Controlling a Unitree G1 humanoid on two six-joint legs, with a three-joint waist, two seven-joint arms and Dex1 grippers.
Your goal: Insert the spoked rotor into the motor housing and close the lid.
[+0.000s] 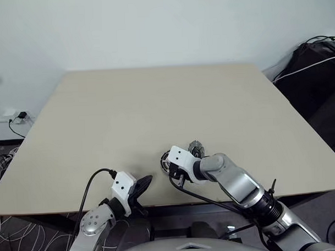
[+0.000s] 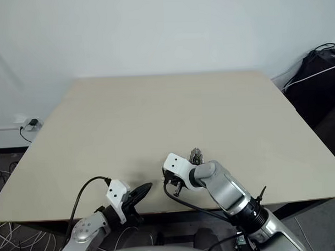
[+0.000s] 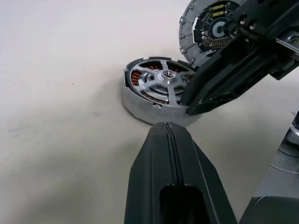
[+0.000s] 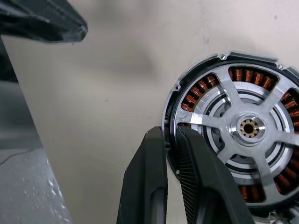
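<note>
We see the spoked rotor [image 4: 247, 128] already seated in the motor housing [image 4: 187, 93], its flat silvery spokes bridging the copper windings, probably so it can be pressed square. Our right gripper [image 4: 170, 145] pinches the housing's dark rim, one ribbed finger inside, one outside, seemingly steadying it. Just behind the housing the lid [image 3: 205, 28] leans on edge, its green-black inner face showing. On the housing's left our left gripper [image 3: 167, 135] waits fully closed, holding nothing, above the matte beige table [image 1: 128, 105].

no legible text, perhaps too blurred
</note>
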